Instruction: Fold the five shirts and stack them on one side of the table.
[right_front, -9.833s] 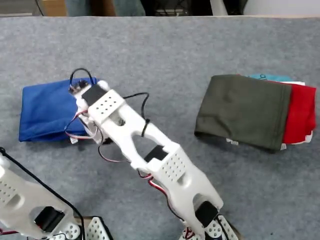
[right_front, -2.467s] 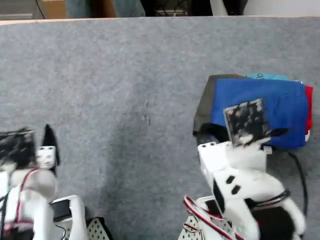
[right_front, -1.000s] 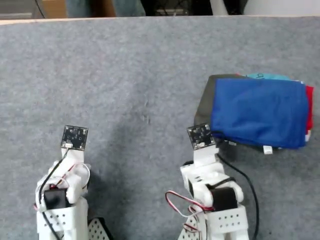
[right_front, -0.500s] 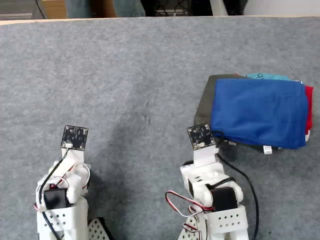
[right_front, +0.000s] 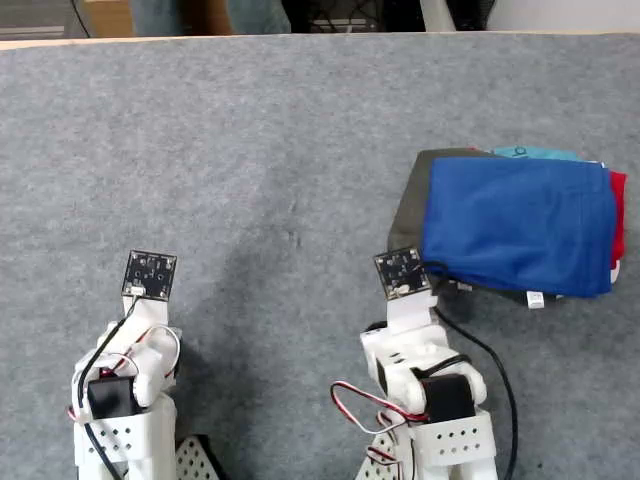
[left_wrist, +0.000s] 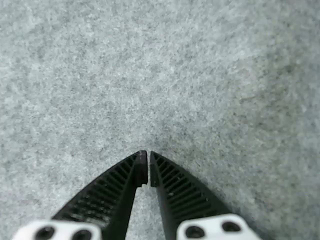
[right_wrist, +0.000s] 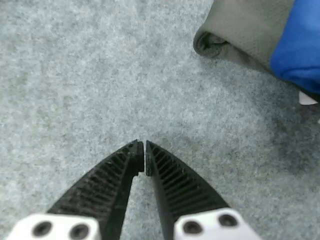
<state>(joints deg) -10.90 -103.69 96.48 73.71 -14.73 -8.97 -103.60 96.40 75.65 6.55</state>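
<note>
Shows folded blue cloth shirt (right_front: 515, 222) topping olive-green folded shirt (right_front: 412, 205) at frame right. Finds black left gripper (left_wrist: 148, 169) and black right gripper (right_wrist: 144, 152) pressed together, empty, over grey felt table (right_front: 250, 150) at bottom. Risks toppling both offset shirts should the right gripper clip them.

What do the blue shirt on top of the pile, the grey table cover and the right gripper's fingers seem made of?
The blue shirt: soft matte knit, probably cotton; it sags and creases. The table cover: grey felt or short carpet, fuzzy and mottled. The right gripper has fingers of matte black ribbed plastic, seemingly.
</note>
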